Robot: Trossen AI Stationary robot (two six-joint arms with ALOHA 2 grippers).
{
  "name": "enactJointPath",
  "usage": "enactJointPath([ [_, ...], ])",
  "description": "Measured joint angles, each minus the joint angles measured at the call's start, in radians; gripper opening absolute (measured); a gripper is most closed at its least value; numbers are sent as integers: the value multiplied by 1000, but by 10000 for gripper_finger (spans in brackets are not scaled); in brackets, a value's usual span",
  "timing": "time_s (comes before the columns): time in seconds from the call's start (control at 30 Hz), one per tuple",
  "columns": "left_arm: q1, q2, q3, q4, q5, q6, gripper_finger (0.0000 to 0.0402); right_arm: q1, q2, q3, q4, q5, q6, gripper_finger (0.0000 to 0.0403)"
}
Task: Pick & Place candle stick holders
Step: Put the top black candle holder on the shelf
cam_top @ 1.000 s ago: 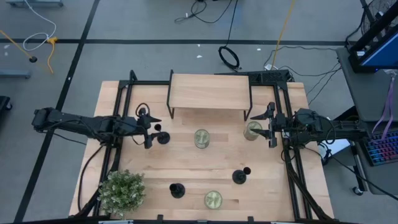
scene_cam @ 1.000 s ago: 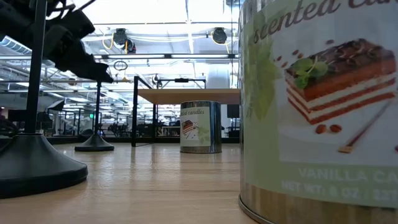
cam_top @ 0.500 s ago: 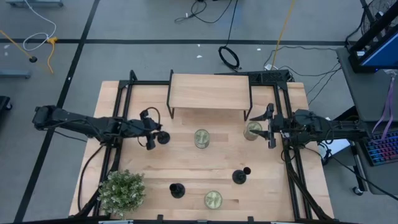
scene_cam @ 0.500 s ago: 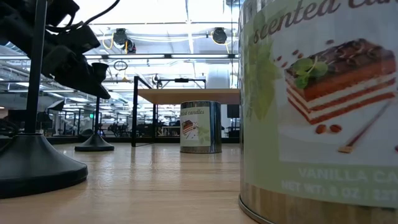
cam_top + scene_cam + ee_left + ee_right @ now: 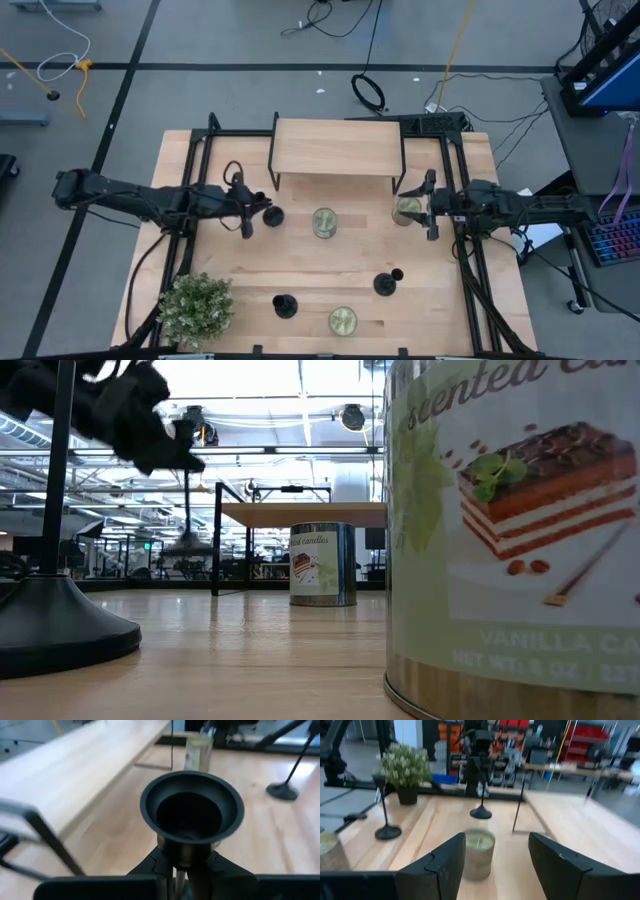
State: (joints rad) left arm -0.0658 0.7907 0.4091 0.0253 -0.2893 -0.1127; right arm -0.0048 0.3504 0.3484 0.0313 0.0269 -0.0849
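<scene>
Left gripper (image 5: 249,212) is clamped on the thin stem of a small black metal candle stick holder (image 5: 272,215) at the table's ten o'clock. Probably light, rigid, base-heavy. Right gripper (image 5: 429,206) hangs open at two o'clock.

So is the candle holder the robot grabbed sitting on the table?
No, lifted: the left tool clamps its stem, and the holder hangs above the table.

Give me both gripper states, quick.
Left gripper: closed on a candle stick holder, lifted off the table.
Right gripper: open, facing a candle jar.
</scene>
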Motion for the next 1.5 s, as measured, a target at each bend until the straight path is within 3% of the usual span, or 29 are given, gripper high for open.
enactJointPath([
  [0.4,47,210,402,-25,38,176,28,0,0,-57,205,2,-33,210],
  [0.6,200,382,649,-198,47,207,28,0,5,-69,203,2,-32,210],
  [0.73,336,468,748,-225,135,208,28,0,15,-69,208,2,-32,210],
  [1.03,655,609,818,-221,367,140,28,0,48,-69,205,2,-32,210],
  [1.23,759,660,818,-225,402,134,28,0,72,-69,204,2,-32,210],
  [1.5,811,675,819,-221,402,135,30,0,96,-69,204,2,-32,210],
])
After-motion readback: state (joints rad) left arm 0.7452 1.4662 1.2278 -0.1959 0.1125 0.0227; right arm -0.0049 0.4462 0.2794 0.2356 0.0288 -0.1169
